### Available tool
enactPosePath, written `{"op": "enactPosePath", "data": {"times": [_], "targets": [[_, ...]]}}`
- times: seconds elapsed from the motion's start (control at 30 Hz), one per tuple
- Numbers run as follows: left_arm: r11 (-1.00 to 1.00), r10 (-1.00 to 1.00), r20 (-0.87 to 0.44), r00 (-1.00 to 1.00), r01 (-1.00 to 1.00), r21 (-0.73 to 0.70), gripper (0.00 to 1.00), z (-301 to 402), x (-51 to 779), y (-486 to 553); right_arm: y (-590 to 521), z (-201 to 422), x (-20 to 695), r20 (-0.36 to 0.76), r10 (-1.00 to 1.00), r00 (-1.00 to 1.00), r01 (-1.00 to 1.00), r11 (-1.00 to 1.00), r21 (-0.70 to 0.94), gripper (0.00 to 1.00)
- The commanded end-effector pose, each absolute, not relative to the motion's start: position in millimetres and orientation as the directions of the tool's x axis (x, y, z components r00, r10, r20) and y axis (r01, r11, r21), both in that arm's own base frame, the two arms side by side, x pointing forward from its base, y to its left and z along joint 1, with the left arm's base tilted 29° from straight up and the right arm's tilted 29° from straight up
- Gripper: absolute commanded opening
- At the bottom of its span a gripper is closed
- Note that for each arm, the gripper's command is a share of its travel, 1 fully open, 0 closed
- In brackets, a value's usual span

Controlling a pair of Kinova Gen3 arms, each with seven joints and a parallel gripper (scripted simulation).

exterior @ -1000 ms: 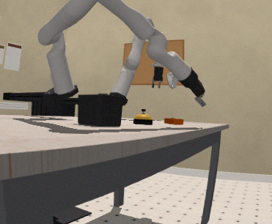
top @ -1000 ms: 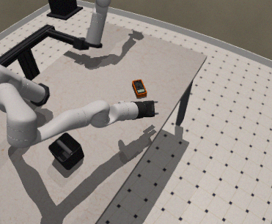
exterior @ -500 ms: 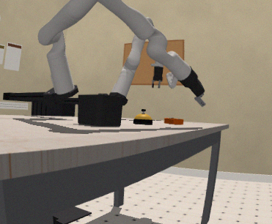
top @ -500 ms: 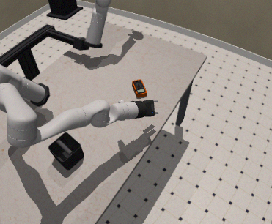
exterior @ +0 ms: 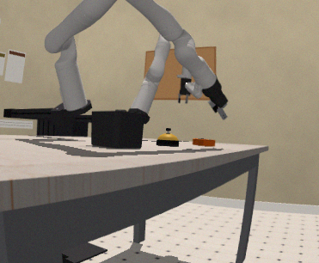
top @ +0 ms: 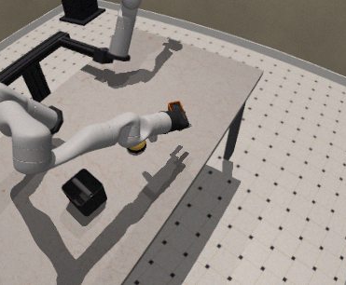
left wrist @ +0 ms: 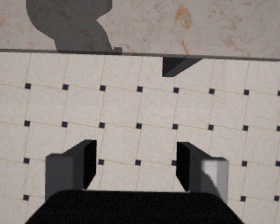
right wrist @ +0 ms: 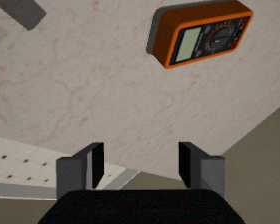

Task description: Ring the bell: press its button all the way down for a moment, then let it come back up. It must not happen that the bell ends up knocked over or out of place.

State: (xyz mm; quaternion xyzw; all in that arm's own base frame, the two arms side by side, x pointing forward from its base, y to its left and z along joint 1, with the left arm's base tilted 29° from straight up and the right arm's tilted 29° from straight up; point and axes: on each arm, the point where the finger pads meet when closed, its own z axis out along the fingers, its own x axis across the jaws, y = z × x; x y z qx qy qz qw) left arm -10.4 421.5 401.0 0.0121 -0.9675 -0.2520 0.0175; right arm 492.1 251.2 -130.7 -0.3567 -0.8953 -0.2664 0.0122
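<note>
The bell, a yellow dome on a black base (top: 136,147) (exterior: 168,138), stands upright on the table. Its black button (exterior: 168,129) is up, with nothing touching it. In the top view the right arm partly hides the bell. My right gripper (exterior: 219,113) (right wrist: 141,158) is open and empty, tilted, well above the table and to the right of the bell in the exterior view. My left gripper (exterior: 183,101) (left wrist: 136,158) is open and empty, pointing down, high up; its wrist view shows floor beyond the table edge. Neither wrist view shows the bell.
An orange multimeter (top: 174,103) (exterior: 204,142) (right wrist: 206,37) lies beside the bell, partly behind the right gripper in the top view. A black open box (top: 87,197) (exterior: 117,131) stands on the bell's other side. The table edge (left wrist: 141,54) is near the left gripper.
</note>
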Motion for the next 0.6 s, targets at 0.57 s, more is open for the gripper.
{"op": "enactPosePath", "data": {"times": [0.57], "targets": [[0.872, -0.032, 0.027, -0.999, -0.015, 0.489, 1.0, 402, -10, 422, 249, -131, 339, 0.177, -0.206, -0.962, -0.161, 0.957, 0.241, 1.0]]}}
